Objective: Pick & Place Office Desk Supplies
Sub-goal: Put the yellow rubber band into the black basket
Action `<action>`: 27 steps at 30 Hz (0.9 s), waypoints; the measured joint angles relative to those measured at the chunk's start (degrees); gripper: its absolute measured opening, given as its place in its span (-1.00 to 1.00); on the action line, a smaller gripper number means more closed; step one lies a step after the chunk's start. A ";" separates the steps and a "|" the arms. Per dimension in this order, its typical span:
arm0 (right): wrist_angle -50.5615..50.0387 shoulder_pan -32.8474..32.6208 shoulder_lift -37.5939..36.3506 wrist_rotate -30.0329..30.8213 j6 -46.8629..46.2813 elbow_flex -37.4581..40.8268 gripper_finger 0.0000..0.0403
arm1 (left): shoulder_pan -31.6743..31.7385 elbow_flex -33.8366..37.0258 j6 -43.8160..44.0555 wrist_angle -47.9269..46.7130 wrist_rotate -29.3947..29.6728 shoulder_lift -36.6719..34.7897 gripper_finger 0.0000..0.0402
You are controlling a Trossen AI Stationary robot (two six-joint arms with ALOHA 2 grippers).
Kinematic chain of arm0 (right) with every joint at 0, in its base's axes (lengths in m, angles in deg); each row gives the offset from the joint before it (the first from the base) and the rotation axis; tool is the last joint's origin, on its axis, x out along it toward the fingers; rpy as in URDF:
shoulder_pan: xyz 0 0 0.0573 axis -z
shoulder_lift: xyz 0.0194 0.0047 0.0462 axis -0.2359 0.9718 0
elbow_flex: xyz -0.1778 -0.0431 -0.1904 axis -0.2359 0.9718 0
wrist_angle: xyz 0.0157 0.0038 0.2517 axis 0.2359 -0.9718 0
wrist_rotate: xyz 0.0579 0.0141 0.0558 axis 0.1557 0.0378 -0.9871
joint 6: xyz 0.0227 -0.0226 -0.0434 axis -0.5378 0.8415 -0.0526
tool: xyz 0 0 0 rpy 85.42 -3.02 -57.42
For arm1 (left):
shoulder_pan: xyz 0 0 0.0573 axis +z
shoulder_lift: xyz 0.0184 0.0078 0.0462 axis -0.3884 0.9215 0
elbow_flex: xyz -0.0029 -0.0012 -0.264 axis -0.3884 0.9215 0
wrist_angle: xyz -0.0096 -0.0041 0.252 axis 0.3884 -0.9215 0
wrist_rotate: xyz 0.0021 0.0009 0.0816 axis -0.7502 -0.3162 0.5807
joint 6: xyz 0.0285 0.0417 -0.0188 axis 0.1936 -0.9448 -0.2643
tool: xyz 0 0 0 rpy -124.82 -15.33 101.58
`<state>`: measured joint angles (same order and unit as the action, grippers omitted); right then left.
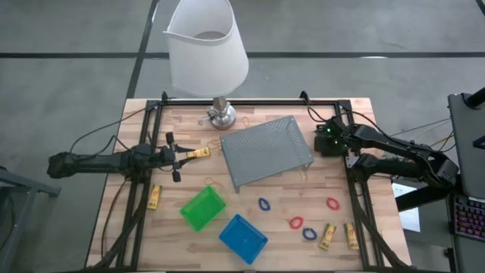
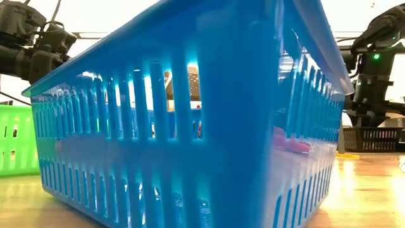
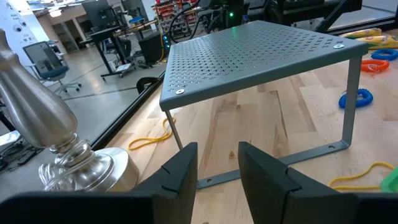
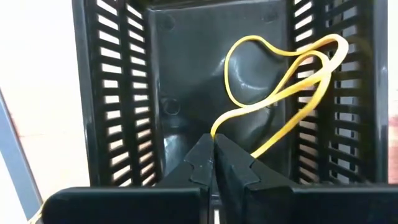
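Observation:
My right gripper [image 4: 214, 149] hangs over the black bin [image 4: 180, 74] at the table's far right and is shut on a yellow rubber band [image 4: 280, 81]. In the high view the right gripper [image 1: 327, 140] hides that bin. My left gripper [image 1: 186, 155] is open, left of the grey mesh tray [image 1: 267, 150]. A yellow stick [image 1: 199, 154] shows just off its fingertips; whether they touch, I cannot tell. In the left wrist view nothing lies between the fingers of the left gripper [image 3: 217, 168]. The green bin [image 1: 203, 208] and blue bin [image 1: 242, 238] stand on the near table. My right gripper pinches the rubber band between its two shut fingertips at one short stretch of the loop [image 4: 219, 127], coming from above and pointing down into the black bin. The rest of the band hangs slack inside the bin, and its far bend [image 4: 333, 46] lies against the slotted wall.
The white-shaded lamp [image 1: 206, 45] stands on its metal base [image 1: 221, 115] at the far edge. Yellow sticks [image 1: 154, 196] [image 1: 327, 236] [image 1: 352, 235], red loops [image 1: 332, 203] [image 1: 296, 223], blue loops [image 1: 264, 204] [image 1: 309, 233] and a rubber band [image 1: 216, 183] lie around the near table.

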<state>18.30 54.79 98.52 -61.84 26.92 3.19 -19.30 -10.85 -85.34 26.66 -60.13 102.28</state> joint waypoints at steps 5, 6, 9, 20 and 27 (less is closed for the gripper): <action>0.00 0.00 0.00 0.00 0.42 0.00 -0.82 | 0.00 -0.01 0.02 -0.01 0.00 -0.01 -0.41; 0.00 0.00 0.00 0.02 0.47 0.01 -0.79 | 0.00 -0.01 0.01 -0.01 0.01 -0.01 -0.41; 0.03 0.00 0.00 0.02 0.43 0.02 -0.70 | 0.02 -0.02 0.02 -0.02 0.00 -0.02 -0.41; 0.34 0.00 0.00 -0.02 0.58 -0.28 -0.61 | 0.02 0.00 0.00 -0.02 0.02 -0.02 -0.41; 0.42 0.00 -0.09 0.03 0.89 -0.70 -0.61 | 0.00 0.00 0.00 -0.02 0.00 0.00 -0.41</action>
<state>18.71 54.79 98.43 -61.81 27.82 2.49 -19.30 -10.86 -85.33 26.64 -60.14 102.28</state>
